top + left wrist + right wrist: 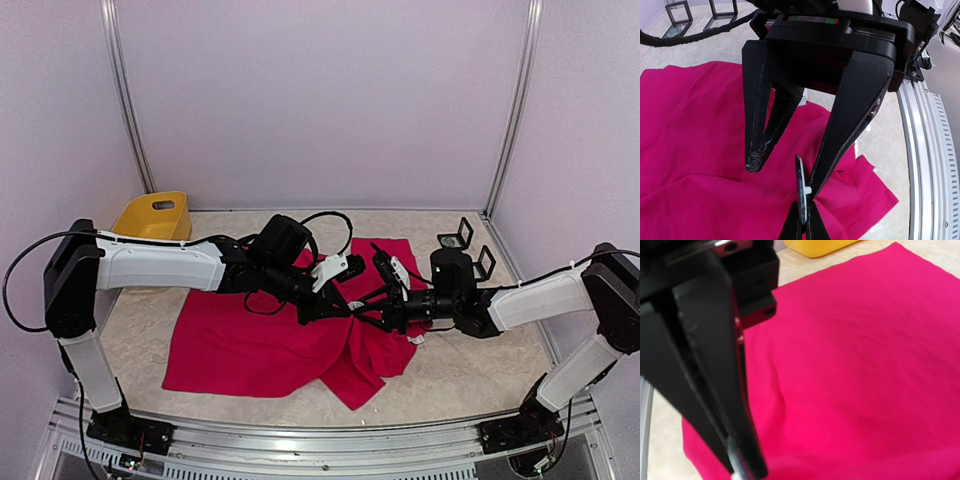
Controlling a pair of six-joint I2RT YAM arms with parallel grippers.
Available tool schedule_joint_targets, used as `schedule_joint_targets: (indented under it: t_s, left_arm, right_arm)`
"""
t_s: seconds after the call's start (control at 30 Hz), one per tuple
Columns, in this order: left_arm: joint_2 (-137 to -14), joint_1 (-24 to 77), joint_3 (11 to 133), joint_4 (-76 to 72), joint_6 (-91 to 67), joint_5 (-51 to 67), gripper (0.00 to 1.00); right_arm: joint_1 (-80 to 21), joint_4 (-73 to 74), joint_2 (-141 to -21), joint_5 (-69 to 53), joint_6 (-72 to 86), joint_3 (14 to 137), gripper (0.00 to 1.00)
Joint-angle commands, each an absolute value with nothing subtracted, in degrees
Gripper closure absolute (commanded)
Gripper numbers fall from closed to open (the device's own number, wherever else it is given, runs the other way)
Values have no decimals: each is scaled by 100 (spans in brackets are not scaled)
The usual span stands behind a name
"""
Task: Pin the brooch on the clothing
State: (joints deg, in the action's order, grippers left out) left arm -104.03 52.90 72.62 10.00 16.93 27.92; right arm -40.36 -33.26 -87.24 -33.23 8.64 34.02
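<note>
**Item: brooch-pinning, state of progress**

- **Clothing** [240, 345]: crimson-pink T-shirt, lying flat with some folds, directly beneath both sets of fingers. No brooch is fixed to any visible part of it.
- **Brooch** [800, 190]: small, thin and dark with a pale spot. It is seen edge-on, held clear of the fabric. It stands between the right fingertips, close against one of them. Whether its pin is open cannot be told.
- **Left gripper**: fingers pressed together on the brooch, which shows at their tips. In the left wrist view these tips rise from below with the brooch upright above them.
- **Right gripper**: fingers spread apart and gripping nothing, straddling the brooch from above.
- **Yellow tub** [155, 215]: well away from both sets of fingers and not involved.

**Done, by judgement:** the brooch is picked up and carried over the shirt, and the two arms have met above it.

**Left, by judgement:** steady or pass the brooch between the fingers, push the pin through the fabric, fasten it and let go. Most of the task appears to remain.
</note>
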Motion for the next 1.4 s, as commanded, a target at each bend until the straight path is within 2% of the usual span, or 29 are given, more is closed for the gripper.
schedule_joint_targets:
  t_s: [0.0, 0.17, 0.47, 0.67, 0.87, 0.97, 1.23, 1.37]
  left_arm:
    - [-10508, 5478, 7418, 1196, 1818, 3212, 100]
    - [-10496, 5484, 7396, 1195, 1824, 3206, 100]
    - [-10491, 5502, 7409, 1200, 1837, 3205, 100]
    - [-10468, 5494, 7375, 1196, 1837, 3187, 100]
    - [-10468, 5485, 7365, 1196, 1846, 3163, 100]
    - [-10460, 5484, 7353, 1188, 1846, 3104, 100]
    - [-10393, 5453, 7190, 1010, 1857, 2594, 100]
    - [-10345, 5538, 7092, 870, 1978, 1947, 100]
  right_arm:
    - [-3996, -3277, -8790, -2714, 866, 3669, 61]
    - [-3997, -3093, -8825, -2519, 949, 3731, 65]
    - [-3987, -2795, -8887, -2303, 984, 3892, 62]
    - [-3909, -2848, -8816, -2172, 1147, 3775, 73]
    - [-3831, -2952, -8731, -2248, 1215, 3654, 76]
    - [-3820, -2953, -8666, -2348, 1161, 3616, 74]
    - [-3797, -2996, -8247, -2912, 792, 3302, 55]
    - [-3758, -2945, -7906, -3136, 667, 3164, 50]
